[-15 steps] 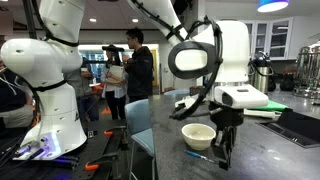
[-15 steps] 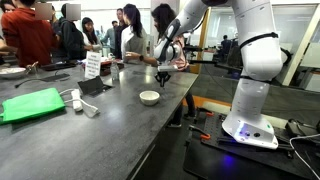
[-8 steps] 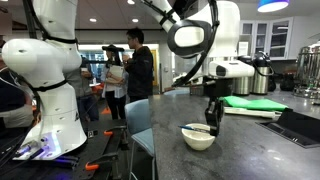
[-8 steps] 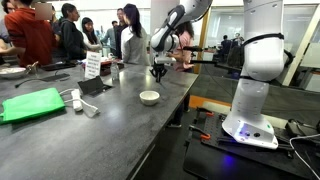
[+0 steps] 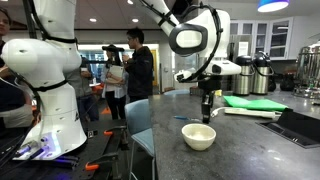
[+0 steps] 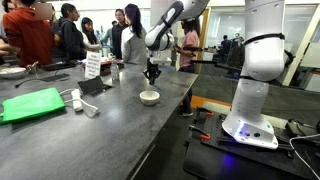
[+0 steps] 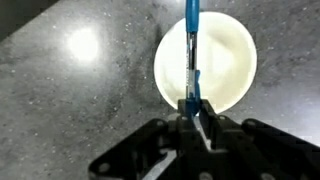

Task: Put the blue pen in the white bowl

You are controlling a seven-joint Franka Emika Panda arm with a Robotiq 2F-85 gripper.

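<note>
the pick-up half of the job looks done. the pincer (image 7: 195, 112) is closed on the blue pen (image 7: 191, 40), its two fingers pressed against the pen's near end, and the pen is off the surface (image 7: 70, 100) and in the air. what is left is the release, perhaps after a short descent. in both exterior views the pincer (image 5: 207, 104) (image 6: 151, 72) hangs above the white bowl (image 5: 199, 136) (image 6: 149, 97) with a clear gap between them, and nothing of the pen touches the bowl as far as i can tell. the bowl itself looks empty.

in the wrist view the pen's long axis runs straight up the picture from the pincer. it crosses the opening of the white bowl (image 7: 232, 60) slightly off centre and leaves the frame at the top edge, so its far tip is not visible. since that camera looks along the pincer, i judge the pen sticks out close to level, held by one end with the free end pointing out over the bowl. the exterior views agree with this, but the pen is too thin there to make out well.

if let go from here, a pen about as long as the bowl is wide may tip and come to rest leaning on the rim.
</note>
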